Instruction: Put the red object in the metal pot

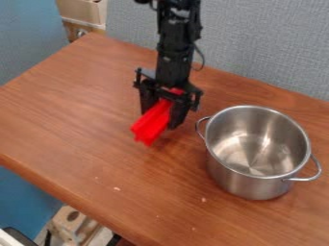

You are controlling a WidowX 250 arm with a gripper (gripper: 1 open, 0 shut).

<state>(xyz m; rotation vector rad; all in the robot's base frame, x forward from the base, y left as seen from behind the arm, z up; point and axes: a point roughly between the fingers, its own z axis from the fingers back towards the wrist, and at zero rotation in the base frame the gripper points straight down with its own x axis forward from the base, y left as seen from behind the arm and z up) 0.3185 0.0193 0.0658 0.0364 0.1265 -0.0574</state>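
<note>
your gripper (164, 104) has the red object (152, 123) clamped tight.
the block hangs tilted above the wooden table (64, 106), left of the metal pot (257, 151) and apart from it.

Black arm reaching down from above, wrist vertical, claw (162, 104) pointing straight down, jaws clamped tight

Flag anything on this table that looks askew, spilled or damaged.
Nothing stands out. The red block hangs tilted in the shut gripper, as expected mid-pick. The metal pot stands upright and empty on the wooden table.
</note>
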